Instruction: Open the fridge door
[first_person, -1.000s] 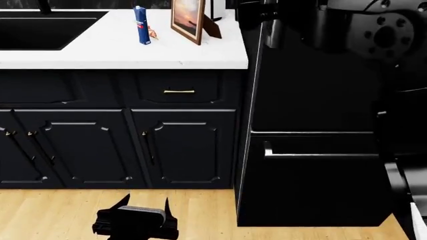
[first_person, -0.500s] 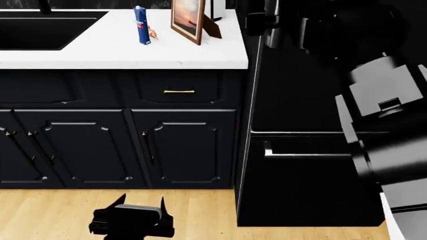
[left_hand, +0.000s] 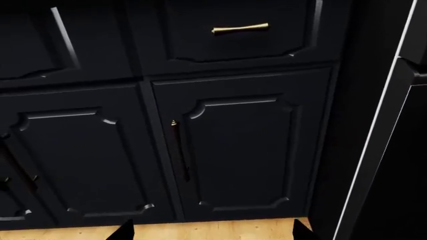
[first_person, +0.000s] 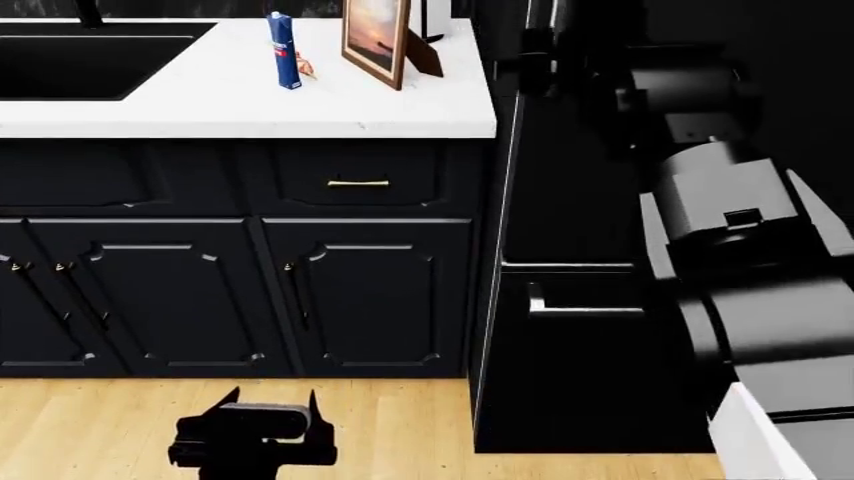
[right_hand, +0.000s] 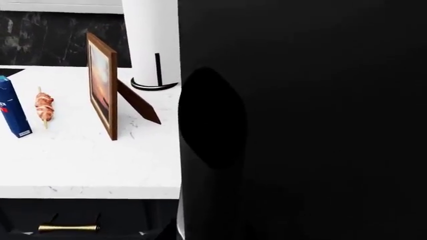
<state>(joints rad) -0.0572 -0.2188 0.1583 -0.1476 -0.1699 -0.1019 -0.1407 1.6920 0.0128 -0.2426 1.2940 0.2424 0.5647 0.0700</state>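
Nearest the camera, the left gripper (first_person: 254, 440) hangs low over the wood floor (first_person: 80, 430) in front of the cabinets, fingers spread wide apart with nothing between them. Its wrist camera just sees the dark cabinet doors (left_hand: 240, 150) and a brass drawer pull (left_hand: 240, 28) above them.

On the right, the right arm (first_person: 747, 260) reaches forward and far toward the fridge door (first_person: 567, 180), the tall glossy black panel right of the counter, above the lower drawer with its horizontal bar handle (first_person: 581, 308). The door sits flush, closed. The right gripper (first_person: 534, 60) is up by the door's top left edge near the silver handle, but it's all black on black, so can't tell how open it is or whether it's gripping anything.

Farther back, the white counter (first_person: 200, 105) holds a blue box (first_person: 284, 50), a picture frame (first_person: 378, 40) and a paper towel roll (right_hand: 150, 40)
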